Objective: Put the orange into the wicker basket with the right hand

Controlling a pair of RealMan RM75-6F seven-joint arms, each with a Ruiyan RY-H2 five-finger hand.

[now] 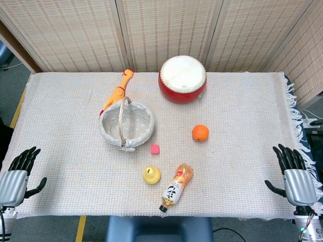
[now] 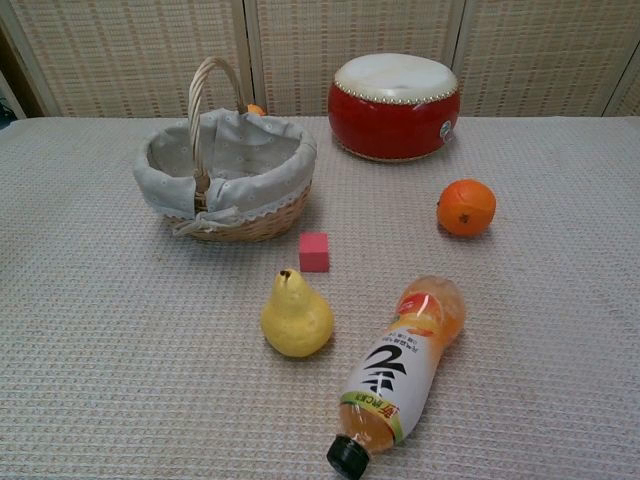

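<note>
The orange (image 1: 200, 132) (image 2: 466, 207) lies on the white cloth, right of centre. The wicker basket (image 1: 125, 124) (image 2: 228, 171), lined with grey fabric and with its handle upright, stands left of the orange and holds nothing that I can see. My right hand (image 1: 294, 175) rests at the table's right front edge, fingers spread, holding nothing, well away from the orange. At the left front edge my left hand (image 1: 16, 175) lies open in the same way. The chest view shows neither hand.
A red drum (image 1: 182, 79) (image 2: 395, 106) stands behind the orange. A rubber chicken (image 1: 117, 92) lies behind the basket. In front are a pink cube (image 1: 155, 148) (image 2: 314, 251), a yellow pear (image 1: 151, 174) (image 2: 296, 317) and a juice bottle (image 1: 176, 186) (image 2: 398, 369) on its side.
</note>
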